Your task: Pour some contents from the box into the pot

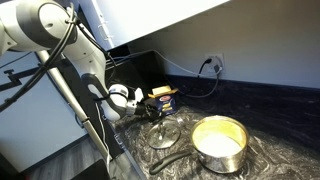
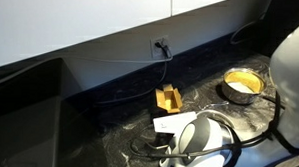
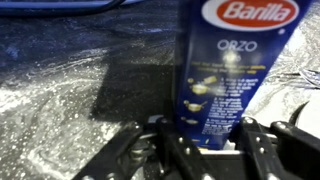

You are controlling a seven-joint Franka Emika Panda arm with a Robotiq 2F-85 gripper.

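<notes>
GRIP: your gripper (image 3: 190, 135) is partly open and opening around the box (image 3: 230, 70) | AXIS: box's length runs straight out from jaws | TARGET: box well apart from the pot (image 1: 220, 156)

The dark marbled counter (image 1: 285, 112) carries pot (image 1: 220, 143) and lid (image 1: 165, 133).

One box (image 1: 163, 97), one pot (image 1: 219, 142), one lid (image 1: 163, 133) and one wall outlet (image 1: 214, 63) are visible.
</notes>
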